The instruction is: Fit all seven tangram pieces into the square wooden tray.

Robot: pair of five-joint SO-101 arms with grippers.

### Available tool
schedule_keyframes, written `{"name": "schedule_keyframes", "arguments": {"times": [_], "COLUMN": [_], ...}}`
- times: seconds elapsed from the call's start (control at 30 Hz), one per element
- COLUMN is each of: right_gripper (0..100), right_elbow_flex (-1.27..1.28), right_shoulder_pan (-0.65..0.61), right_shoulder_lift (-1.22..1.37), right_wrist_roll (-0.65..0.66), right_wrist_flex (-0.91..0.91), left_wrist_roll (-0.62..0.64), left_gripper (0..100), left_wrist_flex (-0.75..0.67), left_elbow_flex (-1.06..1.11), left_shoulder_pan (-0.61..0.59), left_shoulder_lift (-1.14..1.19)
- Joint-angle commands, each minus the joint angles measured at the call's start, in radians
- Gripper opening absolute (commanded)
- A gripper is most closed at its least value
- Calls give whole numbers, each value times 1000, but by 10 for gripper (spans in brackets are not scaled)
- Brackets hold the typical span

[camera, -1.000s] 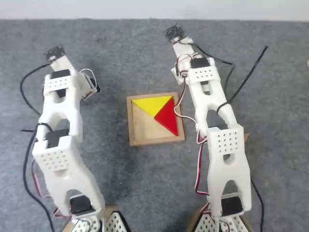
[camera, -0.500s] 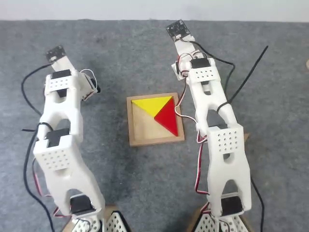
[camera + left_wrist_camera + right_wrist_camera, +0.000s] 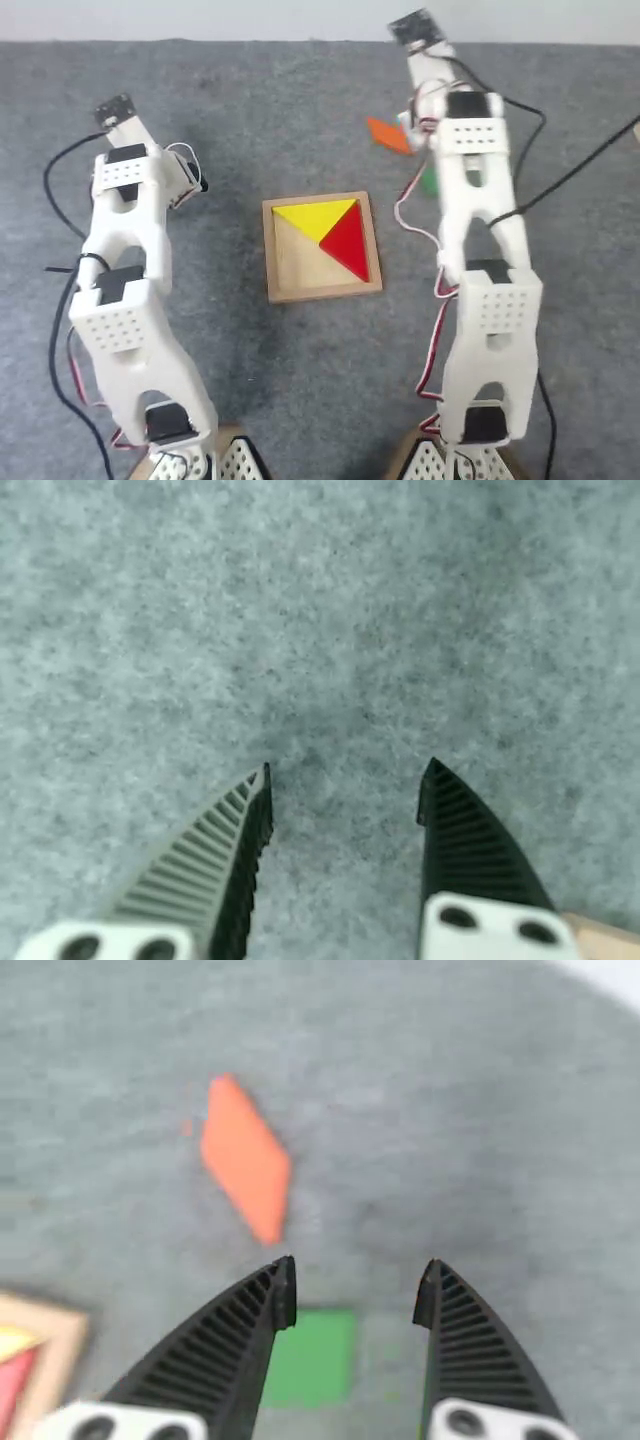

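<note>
We see the tray (image 3: 325, 293) in the middle of the high view, lying flat on the grey mat (image 3: 250, 120). Two pieces sit in it. A yellow triangle (image 3: 315, 218) lies along its upper edge and a red triangle (image 3: 348, 245) along its right edge. They touch along one slanted side and fill the tray's upper right half. The lower left half is bare wood.

Two more pieces lie on the mat in the upper right of the high view, up and to the right of the tray and apart from it. The orange piece (image 3: 388, 134), a slanted four-sided shape, is just left of the right arm (image 3: 480, 230). The green square (image 3: 428, 181) is lower, partly hidden behind that arm.

In the right wrist view we find the right gripper (image 3: 355, 1280) with its fingers spread over the mat. The green square (image 3: 312, 1355) shows between them, partly behind one finger. The orange piece (image 3: 245, 1157) lies beyond the tips, apart from the green one.

The left arm (image 3: 125, 250) is at the left of the high view, well apart from the tray. The left gripper (image 3: 343, 780) is also spread, with mat between its fingers. The right gripper is above the mat, but we cannot tell whether the left gripper touches it.
</note>
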Motion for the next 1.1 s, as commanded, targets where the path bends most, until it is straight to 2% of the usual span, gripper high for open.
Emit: {"name": "schedule_keyframes", "arguments": {"times": [0.0, 0.1, 0.23, 0.37, 0.5, 0.67, 1.07], "right_gripper": [208, 208, 208, 208, 209, 209, 209], "right_elbow_flex": [-49, -52, -52, -52, -51, -52, -52], "right_shoulder_pan": [5, -1, 2, -2, -13, -31, -36], "right_shoulder_lift": [36, 124, 168, 173, 179, 200, 309], "right_wrist_roll": [54, 55, 55, 32, -144, -253, -269], "right_wrist_flex": [-170, -311, -398, -409, -440, -449, -460], "left_wrist_roll": [-14, -14, -14, -14, -14, -14, -14], "left_gripper": [232, 232, 232, 232, 232, 232, 232], "left_wrist_flex": [-20, -20, -20, -18, -15, -12, -14], "left_elbow_flex": [-4, -4, -4, -4, -2, -2, 8], "left_shoulder_pan": [8, 8, 8, 14, 18, 18, 17], "left_shoulder_lift": [-31, -31, -31, -31, -31, -31, -32]}}
